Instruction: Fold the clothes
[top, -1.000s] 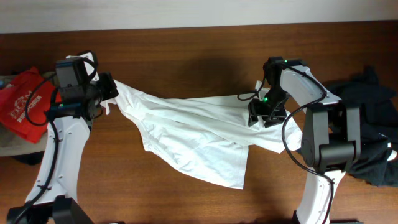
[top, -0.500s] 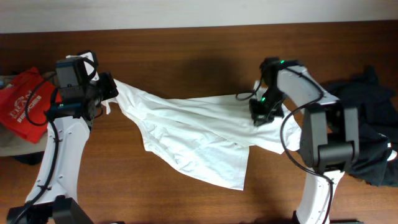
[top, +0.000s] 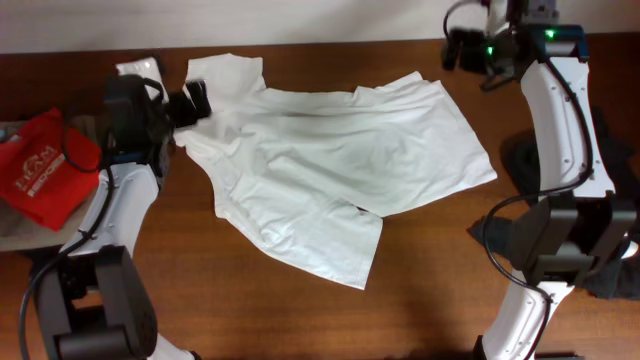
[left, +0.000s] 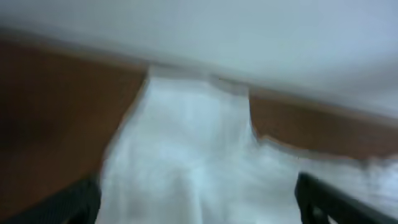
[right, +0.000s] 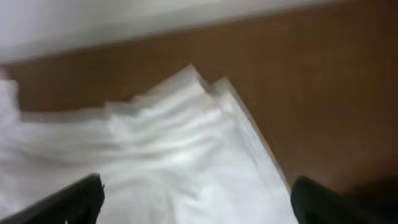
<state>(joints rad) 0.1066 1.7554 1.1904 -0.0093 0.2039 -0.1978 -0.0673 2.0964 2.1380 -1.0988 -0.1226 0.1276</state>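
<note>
White shirt (top: 330, 170) lies spread on counter (top: 430, 290), unfolded. Left pincer (top: 195, 100) at sleeve, right pincer (top: 462, 48) beyond far corner, both agape, holding nothing. Spreading looks done; every fold remains.

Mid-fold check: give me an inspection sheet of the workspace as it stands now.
Surface: brown wooden table.
Job's things: white short-sleeved shirt lies spread out, not yet folded; pile of dark clothes at the right edge.
Clutter: red fabric bag with white print at the left edge.
Grippers: left hand open over the shirt's upper-left corner; right hand open at the far edge, apart from the shirt.
Cables: black cable along the right arm, off the shirt.
Surroundings: pale wall strip behind the table.
</note>
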